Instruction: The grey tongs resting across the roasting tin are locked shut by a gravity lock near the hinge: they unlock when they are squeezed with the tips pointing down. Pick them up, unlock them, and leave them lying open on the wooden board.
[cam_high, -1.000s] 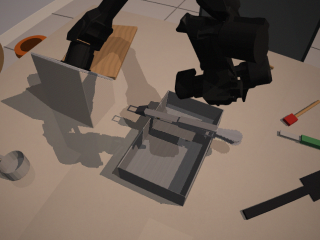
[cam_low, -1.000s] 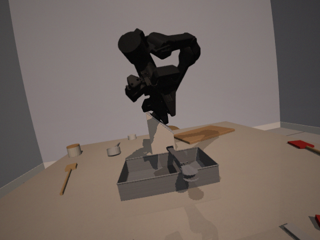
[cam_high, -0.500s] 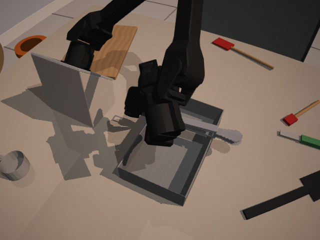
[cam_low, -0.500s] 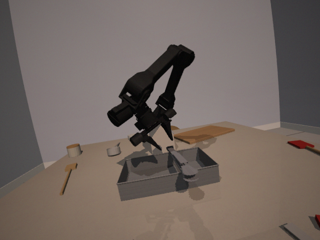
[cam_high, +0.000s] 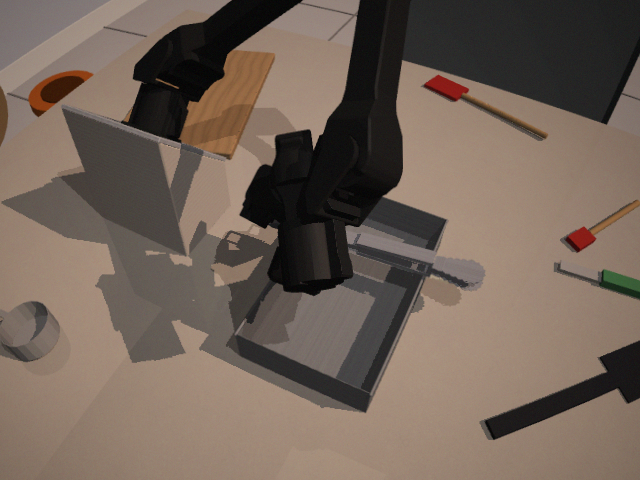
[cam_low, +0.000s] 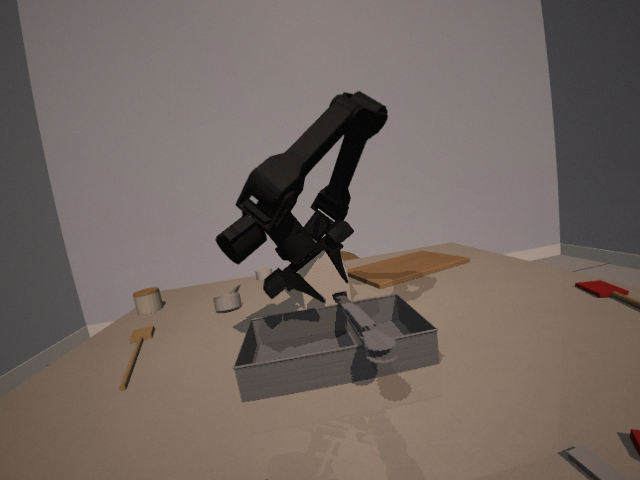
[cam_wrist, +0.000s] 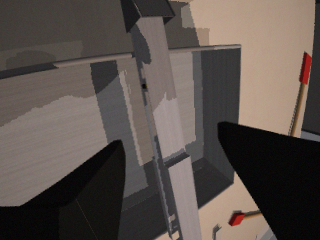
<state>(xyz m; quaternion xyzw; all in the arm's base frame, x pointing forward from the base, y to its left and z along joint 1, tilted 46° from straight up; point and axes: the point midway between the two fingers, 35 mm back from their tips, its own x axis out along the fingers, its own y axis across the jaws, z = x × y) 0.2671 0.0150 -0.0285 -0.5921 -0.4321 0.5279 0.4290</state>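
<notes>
"Since we're listing tongs (cam_high: 395, 250) (cam_low: 356, 312) (cam_wrist: 167, 115), where?"

"Across roasting tin (cam_high: 305, 374) (cam_low: 336, 372) (cam_wrist: 220, 100); tips between three and four o'clock, top view."

"Tool (cam_high: 281, 206) (cam_low: 336, 291) (cam_wrist: 171, 139)?"

"One, just over half open, holding nothing."

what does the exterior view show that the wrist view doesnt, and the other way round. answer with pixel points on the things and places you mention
Only the exterior view shows the wooden board (cam_high: 248, 98) (cam_low: 413, 266) and the wooden mallet (cam_low: 141, 334) on the table. Only the wrist view shows the small red-headed tool's wooden handle (cam_high: 615, 219) (cam_wrist: 253, 214). Both show the tongs (cam_high: 395, 249) (cam_low: 356, 315) (cam_wrist: 167, 107) across the tin (cam_high: 305, 369) (cam_low: 330, 375) (cam_wrist: 222, 100) and the open gripper (cam_low: 336, 291) (cam_wrist: 171, 139).
</notes>
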